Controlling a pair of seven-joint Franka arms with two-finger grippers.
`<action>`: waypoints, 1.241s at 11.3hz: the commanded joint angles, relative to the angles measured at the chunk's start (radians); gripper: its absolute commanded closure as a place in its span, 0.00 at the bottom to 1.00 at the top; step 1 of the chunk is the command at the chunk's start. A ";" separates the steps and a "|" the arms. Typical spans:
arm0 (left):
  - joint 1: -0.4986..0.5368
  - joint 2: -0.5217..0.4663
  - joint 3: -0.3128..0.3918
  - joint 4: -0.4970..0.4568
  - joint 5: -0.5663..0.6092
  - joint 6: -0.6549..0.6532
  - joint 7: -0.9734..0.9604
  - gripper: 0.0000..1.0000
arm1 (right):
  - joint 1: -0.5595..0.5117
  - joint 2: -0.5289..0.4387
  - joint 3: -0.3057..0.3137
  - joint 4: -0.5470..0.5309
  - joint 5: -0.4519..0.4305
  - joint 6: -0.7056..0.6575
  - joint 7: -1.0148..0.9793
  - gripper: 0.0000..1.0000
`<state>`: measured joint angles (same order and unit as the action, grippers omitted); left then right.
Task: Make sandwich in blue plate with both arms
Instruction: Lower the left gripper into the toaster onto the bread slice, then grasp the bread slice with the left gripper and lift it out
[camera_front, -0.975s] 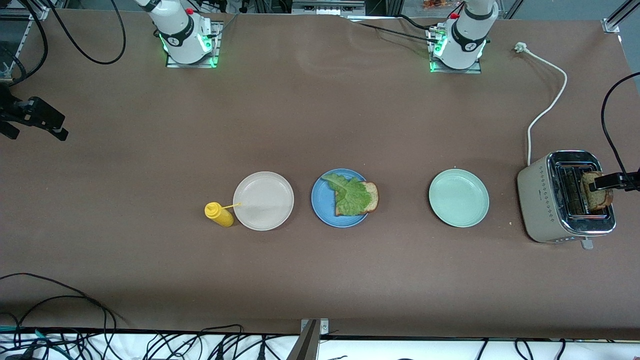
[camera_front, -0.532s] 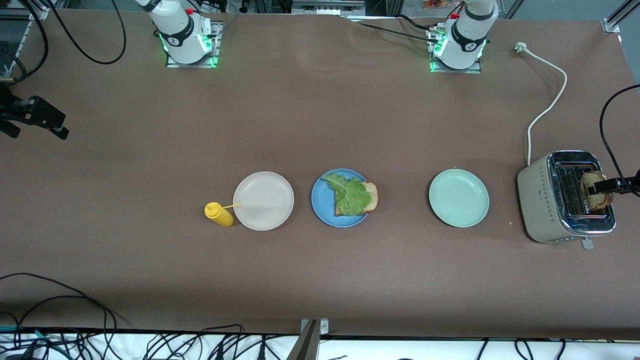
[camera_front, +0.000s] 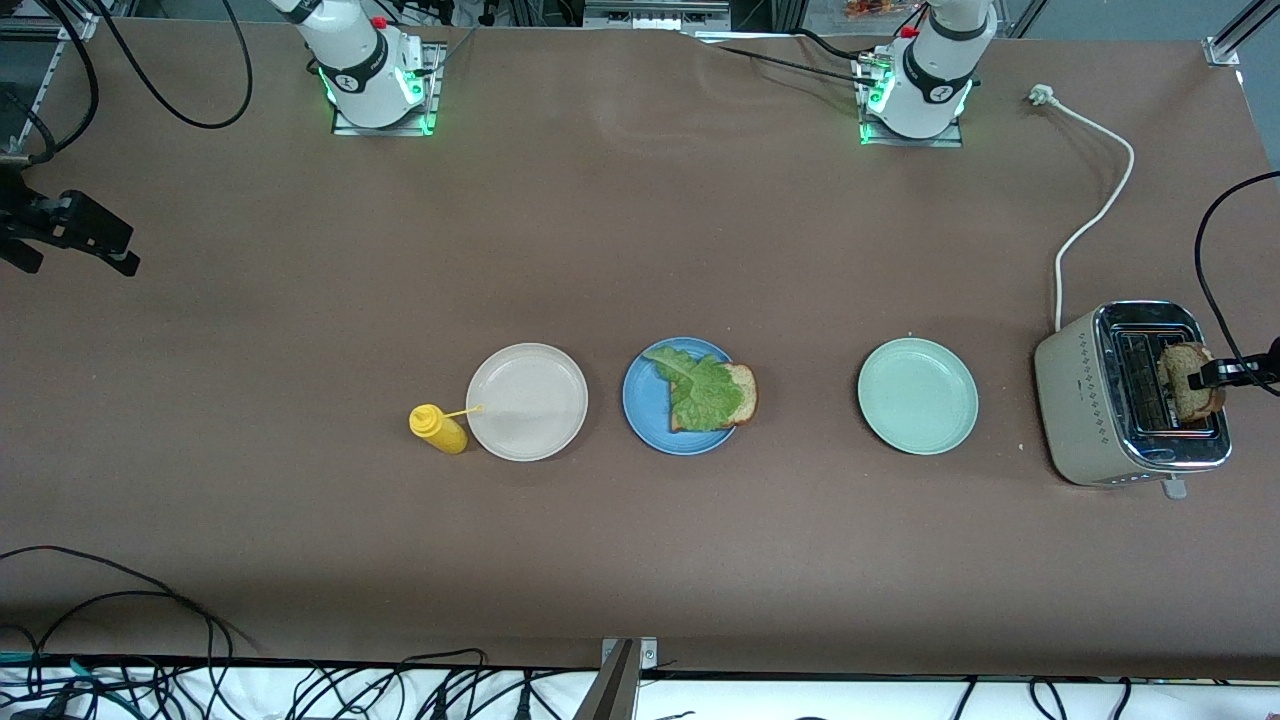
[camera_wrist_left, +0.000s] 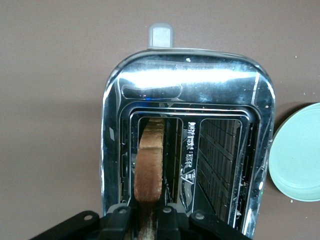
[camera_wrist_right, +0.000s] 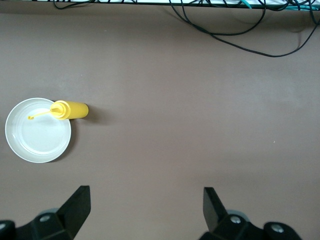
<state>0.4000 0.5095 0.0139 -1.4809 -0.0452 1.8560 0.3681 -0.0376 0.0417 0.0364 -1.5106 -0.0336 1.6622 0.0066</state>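
The blue plate (camera_front: 645, 412) lies mid-table with a brown bread slice (camera_front: 744, 384) on it and a green lettuce leaf (camera_front: 703, 392) on top of that slice. A second bread slice (camera_front: 1183, 380) (camera_wrist_left: 150, 165) stands upright in one slot of the toaster (camera_front: 1085, 400) (camera_wrist_left: 190, 80) at the left arm's end of the table. My left gripper (camera_front: 1205, 375) (camera_wrist_left: 148, 220) is over the toaster, shut on that slice's upper edge. My right gripper (camera_wrist_right: 147, 200) (camera_front: 120, 258) waits open and holds nothing, high over the right arm's end of the table.
A cream-white plate (camera_front: 527, 402) (camera_wrist_right: 38, 130) with a yellow mustard bottle (camera_front: 438, 428) (camera_wrist_right: 70, 109) beside it lies toward the right arm's end. A mint-green plate (camera_front: 917, 396) (camera_wrist_left: 297, 155) sits between the blue plate and the toaster. The toaster's white cord (camera_front: 1095, 215) runs toward the left arm's base.
The left gripper's fingers have closed onto the bread slice in the toaster slot and moved slightly down. The right arm has not moved.
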 joint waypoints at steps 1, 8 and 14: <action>0.005 -0.012 -0.008 0.030 -0.005 -0.052 0.014 0.96 | 0.002 0.001 0.000 0.018 -0.006 -0.021 0.010 0.00; -0.007 -0.230 -0.134 0.123 0.096 -0.349 0.022 0.98 | 0.002 0.003 -0.003 0.018 -0.005 -0.024 0.010 0.00; -0.010 -0.214 -0.439 0.140 -0.002 -0.488 0.011 0.99 | 0.002 0.006 -0.003 0.018 -0.006 -0.022 0.009 0.00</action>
<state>0.3835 0.2562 -0.3514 -1.3521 0.0201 1.3925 0.3754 -0.0375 0.0435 0.0347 -1.5104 -0.0336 1.6588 0.0066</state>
